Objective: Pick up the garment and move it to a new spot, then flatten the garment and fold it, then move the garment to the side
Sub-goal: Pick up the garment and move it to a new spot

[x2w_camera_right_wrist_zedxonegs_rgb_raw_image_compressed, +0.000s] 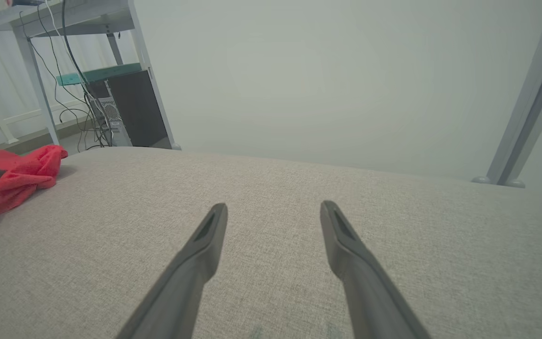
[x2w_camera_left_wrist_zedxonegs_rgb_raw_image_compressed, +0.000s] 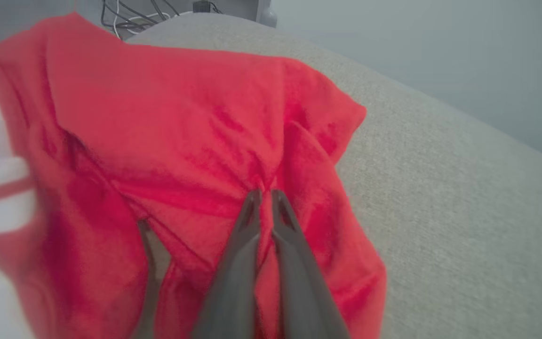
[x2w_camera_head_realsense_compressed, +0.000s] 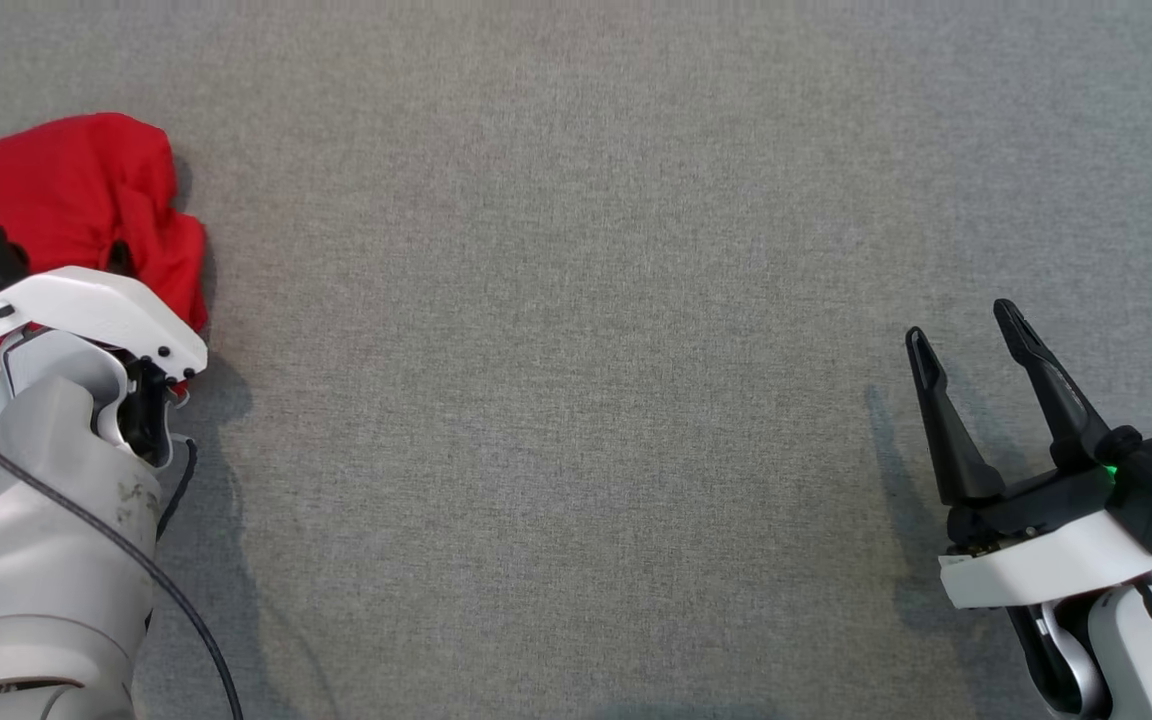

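Red garment lies crumpled at far-left corner of counter. Left gripper pinches fold of it. Right gripper spread wide over bare counter. Cloth probably light, limp, sagging when lifted; take thick fold or hem.

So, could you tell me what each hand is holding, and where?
The left hand pinches a raised fold of the garment; the right hand holds nothing.

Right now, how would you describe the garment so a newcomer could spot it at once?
A wide grey fabric surface spreads before the robot. At its far left lies a crumpled garment, with the left gripper pinched shut on a fold. Bright red with white stripes, it stands out from the plain grey around it.
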